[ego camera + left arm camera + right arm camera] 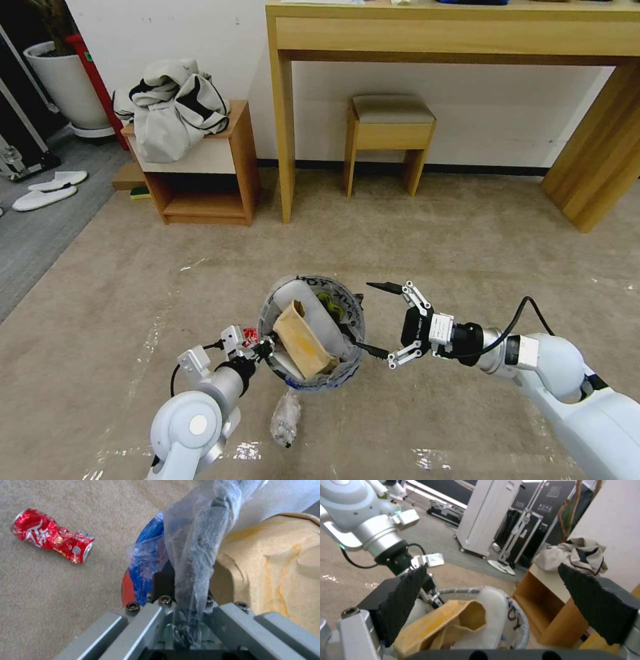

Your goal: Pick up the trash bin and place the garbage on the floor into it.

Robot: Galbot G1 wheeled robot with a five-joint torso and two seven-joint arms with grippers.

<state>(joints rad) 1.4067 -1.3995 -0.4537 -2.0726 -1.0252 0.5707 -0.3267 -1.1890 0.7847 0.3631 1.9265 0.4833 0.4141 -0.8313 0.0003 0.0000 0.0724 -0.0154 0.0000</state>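
The trash bin [355, 347] hangs just above the floor [467, 267], its bag-lined rim [196, 530] pinched in my shut left gripper [265, 349] [186, 585]. Inside it lie a brown cardboard scrap [303, 340] [453, 620] [276, 562] and a white slipper [327, 317] [493, 620]. My right gripper [377, 320] [491, 567] stands open and empty beside the bin's right rim. A crushed red soda can [51, 535] lies on the carpet beside the bin, showing partly behind my left gripper [250, 335]. A clear plastic wad [285, 417] lies on the floor below the bin.
A low wooden side table [207, 180] with a grey bag stands at the back left. A stool [390, 140] and a desk [440, 33] stand against the wall. A pair of white slippers [50, 187] and a planter pot [63, 80] sit on grey flooring at the left.
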